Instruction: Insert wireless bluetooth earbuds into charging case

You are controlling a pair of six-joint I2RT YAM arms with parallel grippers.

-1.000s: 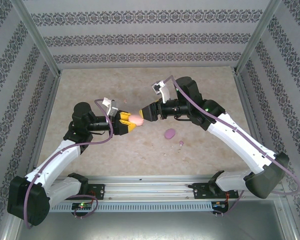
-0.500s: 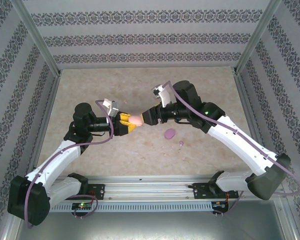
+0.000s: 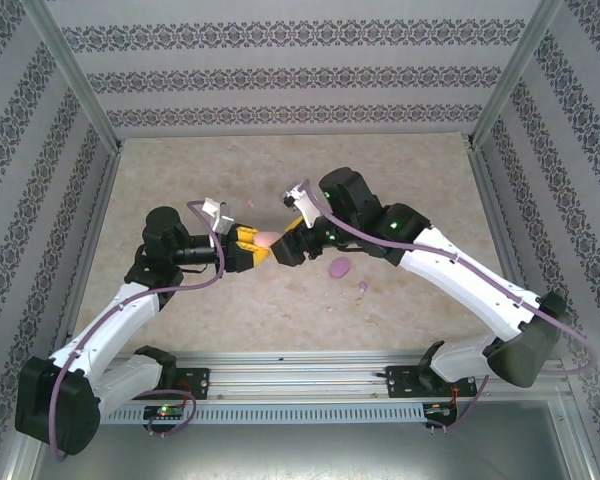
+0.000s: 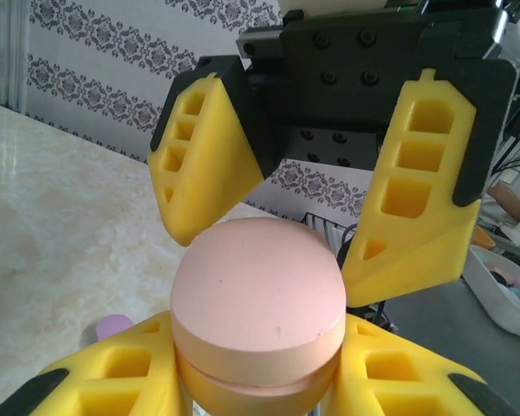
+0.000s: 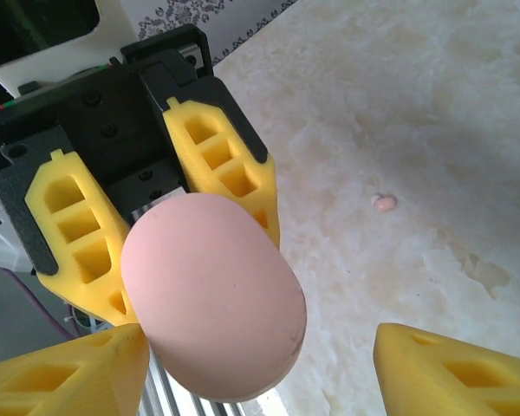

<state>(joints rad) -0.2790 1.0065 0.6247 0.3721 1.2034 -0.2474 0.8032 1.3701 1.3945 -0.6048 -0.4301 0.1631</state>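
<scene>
Left arm (image 3: 110, 325) angles up from its base toward centre, wrist horizontal and pointing right. Left pincer (image 3: 252, 248) is clamped: both yellow fingers (image 4: 113, 368) press the sides of a pink oval case (image 4: 258, 295), held clear above the surface. Right arm (image 3: 460, 275) stretches from the lower right up and left, wrist bent, pointing left and a bit down. Right pincer (image 3: 286, 245) faces the left one nose to nose with its jaws spread apart. They straddle the far end of the case, one finger (image 5: 69, 373) just beside it, the other well off.

No legible text or labels anywhere
</scene>
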